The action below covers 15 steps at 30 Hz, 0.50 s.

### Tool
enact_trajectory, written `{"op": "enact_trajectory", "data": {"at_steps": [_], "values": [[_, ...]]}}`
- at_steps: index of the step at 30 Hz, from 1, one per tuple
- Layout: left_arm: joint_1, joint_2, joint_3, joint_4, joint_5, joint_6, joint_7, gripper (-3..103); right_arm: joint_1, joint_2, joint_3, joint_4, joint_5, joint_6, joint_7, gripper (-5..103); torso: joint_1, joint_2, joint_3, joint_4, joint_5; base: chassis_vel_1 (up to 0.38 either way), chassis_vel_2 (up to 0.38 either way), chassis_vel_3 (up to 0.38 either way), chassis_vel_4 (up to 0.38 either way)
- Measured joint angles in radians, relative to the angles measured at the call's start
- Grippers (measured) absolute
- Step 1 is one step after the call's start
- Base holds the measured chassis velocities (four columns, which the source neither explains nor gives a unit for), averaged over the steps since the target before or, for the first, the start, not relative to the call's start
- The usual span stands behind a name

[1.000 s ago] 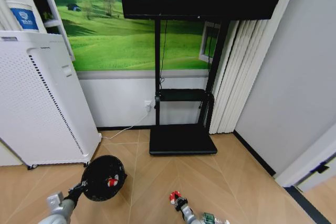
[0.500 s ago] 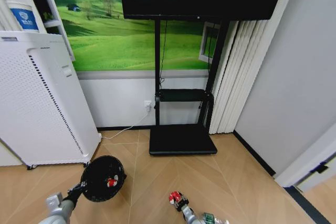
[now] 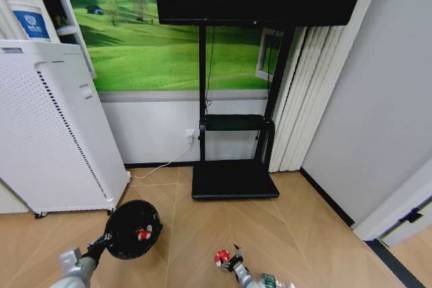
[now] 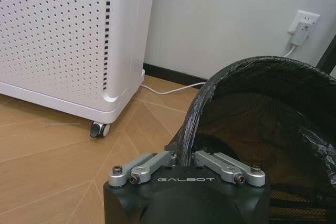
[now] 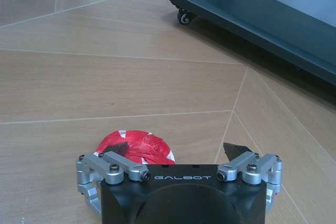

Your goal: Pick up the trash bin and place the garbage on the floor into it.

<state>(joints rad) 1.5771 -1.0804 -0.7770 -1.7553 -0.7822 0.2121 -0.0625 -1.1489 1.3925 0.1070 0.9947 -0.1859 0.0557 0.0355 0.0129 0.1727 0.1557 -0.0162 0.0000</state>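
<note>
Wood-plank floor carries the red ball-like piece [image 5: 134,148] between the spread fingers of the right claw [image 5: 178,157], which should settle squarely around it before squeezing, while the left claw [image 4: 185,160] pinches the trash bin [image 3: 133,228] rim nearby.

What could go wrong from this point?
The right gripper stands open with the red piece near one finger, off-centre, so closing might nudge or roll it away. The left gripper pinches only the trash bin rim and liner; the bin could tilt or slip.
</note>
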Motion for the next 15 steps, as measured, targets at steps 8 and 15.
{"op": "enact_trajectory", "data": {"at_steps": [8, 15], "values": [[-0.003, -0.002, 0.001, 0.005, 0.001, -0.001, 0.000, 2, 0.001, 0.000, -0.005, -0.009, -0.011, 0.002, -0.006, 100, 0.000, 0.000, 0.000, 0.0000, 0.0001, 0.000, 0.000, 0.000, 0.000], [-0.014, -0.011, 0.007, 0.025, 0.005, -0.008, -0.005, 2, -0.005, -0.007, -0.042, -0.059, -0.061, 0.025, -0.028, 100, 0.000, 0.000, -0.001, -0.0001, 0.0000, 0.000, 0.000, 0.000, 0.000]]}}
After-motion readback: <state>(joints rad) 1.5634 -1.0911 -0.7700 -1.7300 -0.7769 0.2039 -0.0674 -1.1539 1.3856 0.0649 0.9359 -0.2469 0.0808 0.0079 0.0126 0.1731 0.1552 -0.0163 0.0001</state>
